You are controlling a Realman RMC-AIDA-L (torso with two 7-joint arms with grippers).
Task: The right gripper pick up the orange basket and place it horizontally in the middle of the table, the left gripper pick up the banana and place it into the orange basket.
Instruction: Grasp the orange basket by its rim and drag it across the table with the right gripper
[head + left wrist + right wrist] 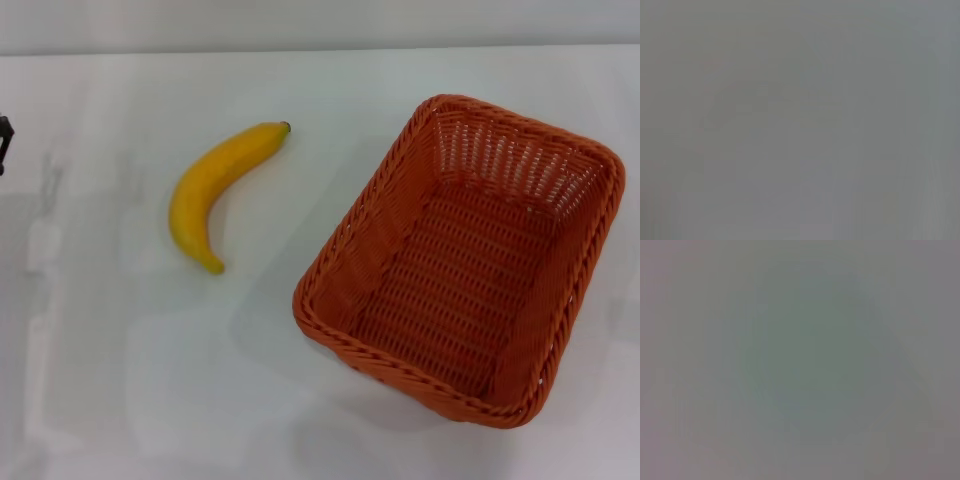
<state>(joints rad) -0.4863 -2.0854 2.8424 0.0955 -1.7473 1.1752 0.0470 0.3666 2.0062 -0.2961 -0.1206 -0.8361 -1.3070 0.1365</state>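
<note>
Two things lie on my table [120,400]. Nearest me, on the right, sits the orange basket [465,265], upright, empty, turned at a slant, its far corner toward the right edge. Left of it and a bit farther off lies the banana [215,190], flat on the white top, well apart from the basket, dark tip pointing away. At the far left edge a black sliver of the left gripper [4,140] shows; I cannot tell its jaws. Both wrist views show only blank grey.

both wrist views just grey blur, left gripper [4,143] barely a dark sliver cut off at the edge
</note>
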